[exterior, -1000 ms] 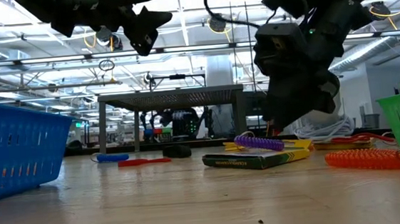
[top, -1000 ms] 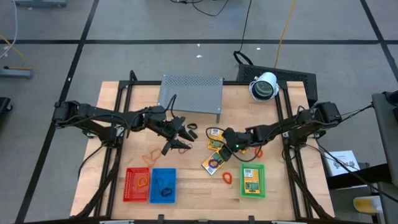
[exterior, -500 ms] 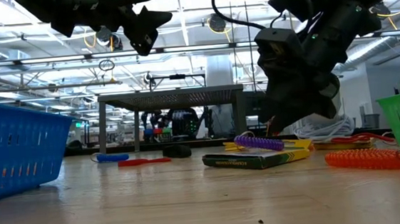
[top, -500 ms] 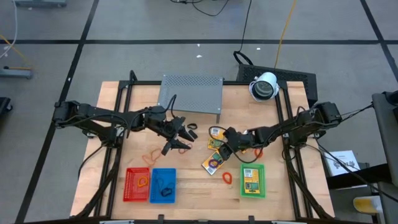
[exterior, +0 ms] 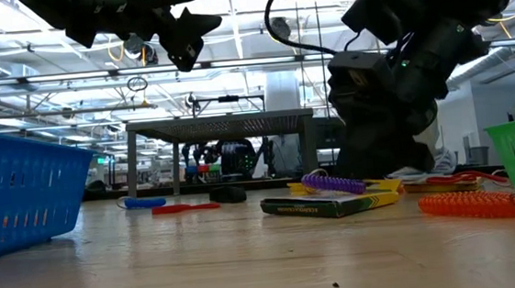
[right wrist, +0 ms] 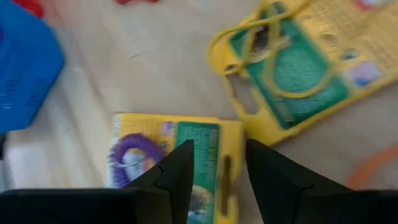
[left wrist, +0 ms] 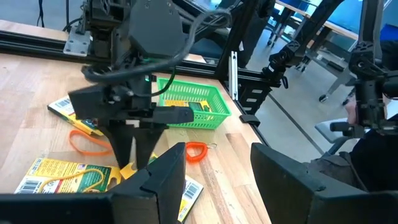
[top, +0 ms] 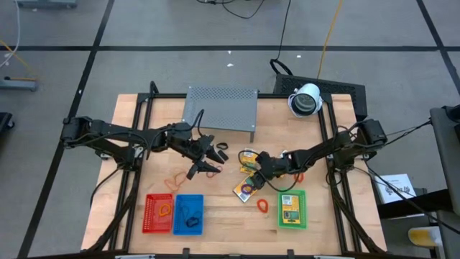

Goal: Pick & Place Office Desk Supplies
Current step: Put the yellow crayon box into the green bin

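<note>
Yellow packets lie flat on the wooden table. One carries a purple coil [top: 245, 189] [right wrist: 140, 152]. Another has a green face with a yellow loop [right wrist: 292, 68] on it, and a third [top: 249, 154] lies farther back. My right gripper [top: 254, 169] [right wrist: 217, 180] is open and slants down low over the coil packet [exterior: 331, 200], its fingers above that packet's green end. Whether it touches cannot be told. My left gripper [top: 208, 164] [left wrist: 217, 177] hangs open high over the table's middle with nothing between its fingers. An orange coil loop [top: 263, 204] lies beside the green basket.
Red [top: 158, 214] and blue [top: 189, 214] baskets stand at the near left. A green basket [top: 292, 208] holding a packet stands at the near right. A grey perforated shelf [top: 221, 106] is at the back. An orange band [top: 175, 180] and a black clip [top: 219, 150] lie near my left gripper.
My right gripper has sunk toward the packets and shifted a little toward the table's left, tipping slightly further down. Its fingers stay open. The packets have not moved.
</note>
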